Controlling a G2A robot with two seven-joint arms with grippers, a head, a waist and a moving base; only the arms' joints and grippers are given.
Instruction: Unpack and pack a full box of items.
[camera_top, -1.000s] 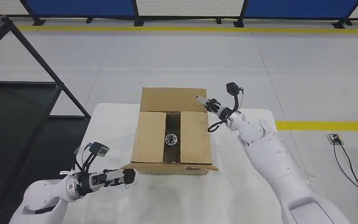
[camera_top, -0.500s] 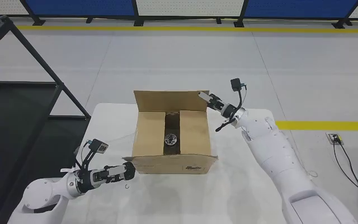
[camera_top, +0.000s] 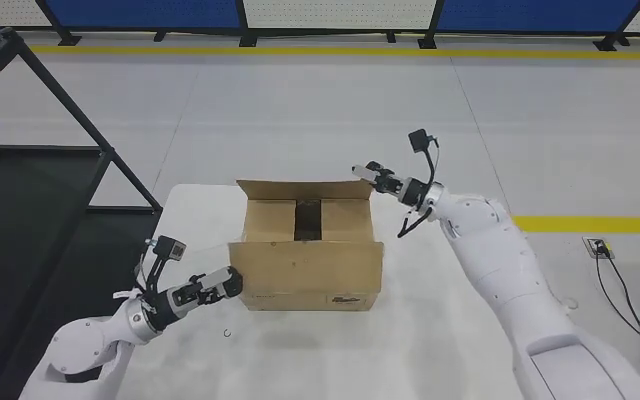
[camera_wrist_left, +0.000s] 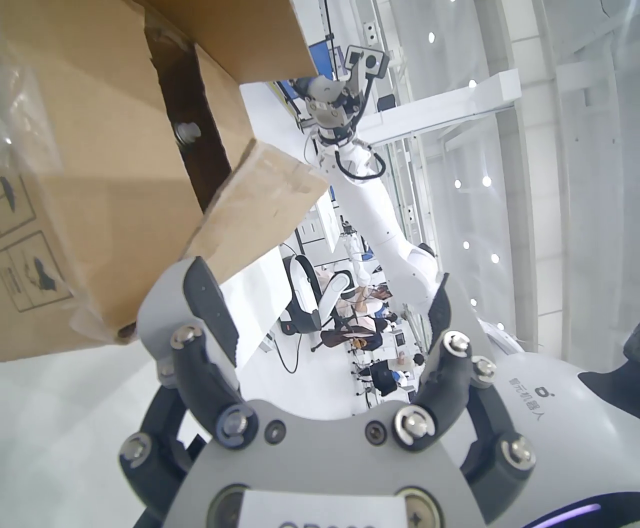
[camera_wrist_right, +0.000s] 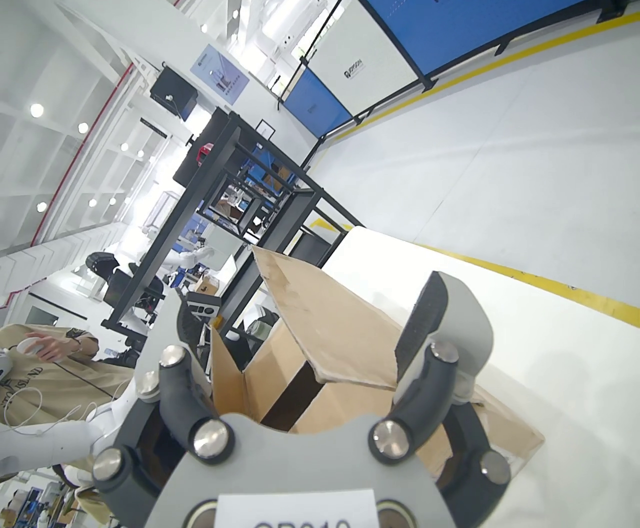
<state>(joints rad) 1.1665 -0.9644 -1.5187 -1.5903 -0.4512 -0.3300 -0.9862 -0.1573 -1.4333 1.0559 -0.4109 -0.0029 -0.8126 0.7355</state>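
The box (camera_top: 310, 285) stood mid-desk (camera_top: 430, 330), both long flaps raised. The left end effector (camera_top: 232, 282) gaped wide beside the near flap (camera_top: 310, 255), the right end effector (camera_top: 365, 173) wide around the far flap (camera_top: 300, 189) — ungripped, either flap could fall shut, or a nudge could slide the box. Handling symbols marked its side; their print was illegible.

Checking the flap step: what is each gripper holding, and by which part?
Nothing is clamped. Both are open: the left gripper touches the near flap at its corner, the right gripper the far flap at its corner.
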